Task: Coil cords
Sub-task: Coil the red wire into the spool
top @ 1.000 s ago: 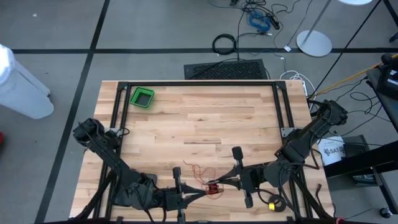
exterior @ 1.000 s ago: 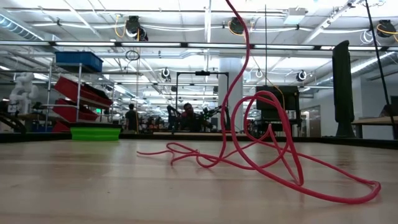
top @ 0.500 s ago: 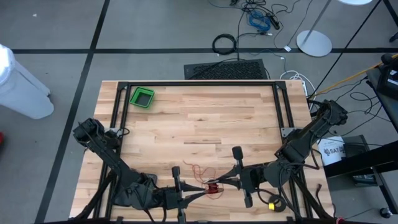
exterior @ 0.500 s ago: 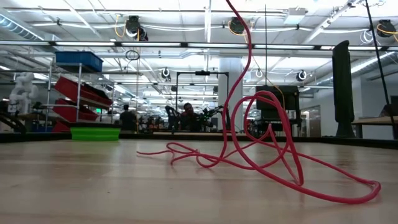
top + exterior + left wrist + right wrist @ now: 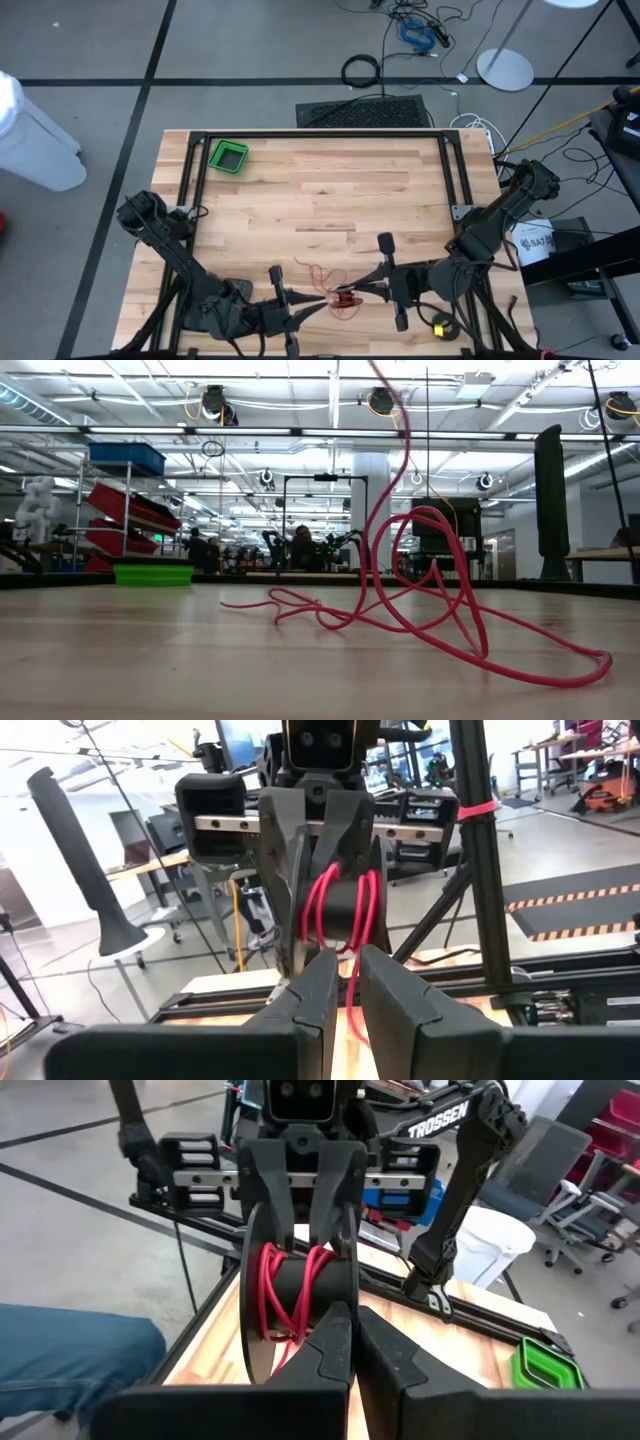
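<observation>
Loose red cord (image 5: 420,610) sprawls in tangled loops on the counter (image 5: 330,190) in the foreground of the low view, with one strand rising out of the frame's top. In the high view, lower centre, the left pincer (image 5: 318,300) and right pincer (image 5: 362,293) meet tip to tip. A few turns of cord are wound on a dark core between them. Right pincer is clenched; what it pinches isn't clear. Left pincer: cord runs by its tips, but I cannot tell if it is clamped or released. Judgement: coiling started, only a few wraps done, and most of the length is still slack on the counter to wind in. Green bin (image 5: 228,157) sits far off at upper left, nothing visible in it.
</observation>
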